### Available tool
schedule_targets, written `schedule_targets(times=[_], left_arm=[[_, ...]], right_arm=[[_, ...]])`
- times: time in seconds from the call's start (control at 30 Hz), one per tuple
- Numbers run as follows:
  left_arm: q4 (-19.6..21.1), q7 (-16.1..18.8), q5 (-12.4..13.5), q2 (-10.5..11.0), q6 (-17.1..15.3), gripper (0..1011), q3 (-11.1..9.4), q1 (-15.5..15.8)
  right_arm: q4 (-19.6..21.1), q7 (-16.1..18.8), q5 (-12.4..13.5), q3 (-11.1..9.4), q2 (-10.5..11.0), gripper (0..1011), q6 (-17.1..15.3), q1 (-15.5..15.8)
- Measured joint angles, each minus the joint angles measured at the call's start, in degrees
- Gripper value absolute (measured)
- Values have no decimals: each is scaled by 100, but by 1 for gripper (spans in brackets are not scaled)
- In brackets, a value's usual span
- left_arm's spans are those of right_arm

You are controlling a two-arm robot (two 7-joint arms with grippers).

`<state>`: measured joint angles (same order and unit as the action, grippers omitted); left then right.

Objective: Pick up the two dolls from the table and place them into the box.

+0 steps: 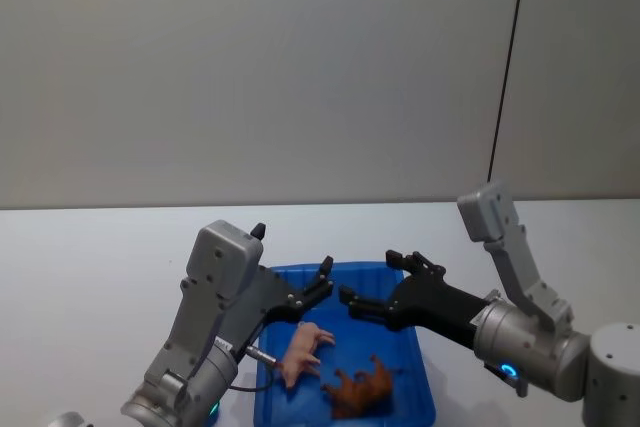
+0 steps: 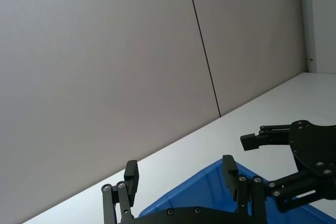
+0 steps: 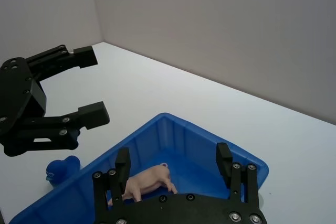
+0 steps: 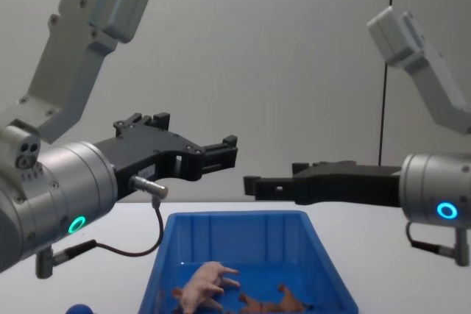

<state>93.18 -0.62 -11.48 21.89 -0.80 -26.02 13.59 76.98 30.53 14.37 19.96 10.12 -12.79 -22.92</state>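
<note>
- While both arms reach in over it, the white surface (image 1: 80, 247) spreads wide under everything and runs back to a plain grey wall.
- Blue box (image 4: 235, 217) sits in the middle of that surface, right in front of the robot, open side up, with both dolls inside it.
- Left end effector (image 2: 179, 167) hovers above the box's left rear part, fingers spread wide, nothing between them.
- Right end effector (image 3: 173, 155) hovers above the box's right rear part and points across at the left one. Its fingers are spread wide too, and they hold nothing.
- Seen from the chest, the two end effectors face each other tip to tip with a gap between, both well above the rim.
- Pink pig doll (image 1: 303, 352) lies on its side on the box floor, toward the left wall.
- Brown lion doll (image 1: 362, 387) lies on the floor just beside the pig, to its right and nearer the robot; whether the two touch, I cannot tell.
- Small blue round object (image 3: 62, 170) rests on the surface outside the box, close to its left wall.
</note>
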Motion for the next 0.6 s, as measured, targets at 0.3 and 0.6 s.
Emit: schedule_targets(times=[0.3, 0.6], left_arm=[[0, 0, 0, 0, 0, 1001, 0, 0], [0, -1, 0, 0, 0, 1001, 0, 0]], right_arm=[[155, -13, 94, -164, 239, 1001, 114, 166], [572, -42, 325, -396, 649, 1001, 277, 585]])
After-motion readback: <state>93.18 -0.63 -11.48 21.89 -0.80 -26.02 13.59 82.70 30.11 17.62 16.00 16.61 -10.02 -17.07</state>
